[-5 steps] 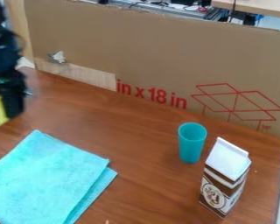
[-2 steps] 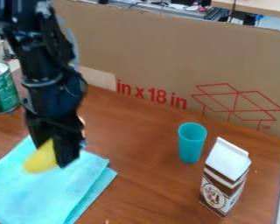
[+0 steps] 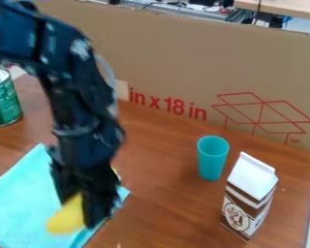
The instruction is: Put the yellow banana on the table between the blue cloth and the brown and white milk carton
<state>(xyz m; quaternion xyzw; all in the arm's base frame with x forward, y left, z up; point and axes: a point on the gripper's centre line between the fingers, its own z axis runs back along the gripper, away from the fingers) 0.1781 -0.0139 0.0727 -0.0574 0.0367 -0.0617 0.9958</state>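
A black robot arm (image 3: 80, 104) slants in from the upper left above a brown wood-grain desk (image 3: 167, 169), a rounded yellow object (image 3: 67, 219) gripped in its pincer (image 3: 79, 207). The yellow object appears over the right part of a turquoise cloth (image 3: 15, 208); whether the two touch cannot be told. At right, a tapering teal cup (image 3: 211, 160) stands upright, its round mouth showing a smooth inner wall, its bottom out of sight. Just beside it, nearer the camera, stands a brown-and-white gable-top carton (image 3: 245, 213) with a pale, sloping top and a round emblem on one side; its contents are hidden. At far left, a green cylindrical can (image 3: 4, 100) with a silvery metal rim stands partly cut off by the edge of the view, what it holds impossible to tell. The cloth is soft-looking, folded in straight-edged layers. Behind, a tan cardboard panel (image 3: 203, 53) carries red lettering and a red line drawing of an open box.
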